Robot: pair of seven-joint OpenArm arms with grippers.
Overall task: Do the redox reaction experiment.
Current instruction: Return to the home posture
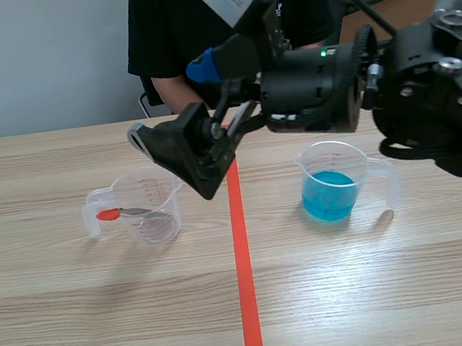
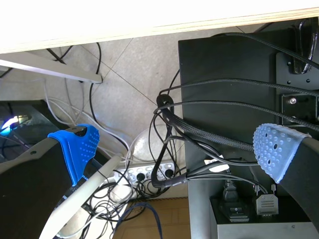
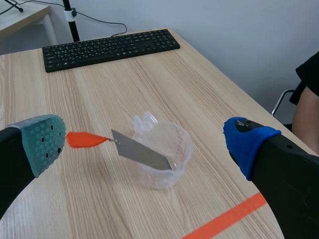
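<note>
While the left claw (image 2: 177,149) hangs agape beneath the counter (image 1: 106,328), the right claw (image 1: 171,104) moves fast, fingers apart, above and to the right of the left cup (image 1: 155,211).
Leaving the orange-handled metal strip (image 1: 129,211) leaning in that cup, I judge it should go right, empty, to the cup of blue liquid (image 1: 331,195). Only the scene view shows that blue cup; only the right wrist view shows the far keyboard (image 3: 109,47) whole.

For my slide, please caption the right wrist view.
Open right claw pointing sideways, and beyond its fingers a clear cup holding an orange-handled metal strip.
</note>
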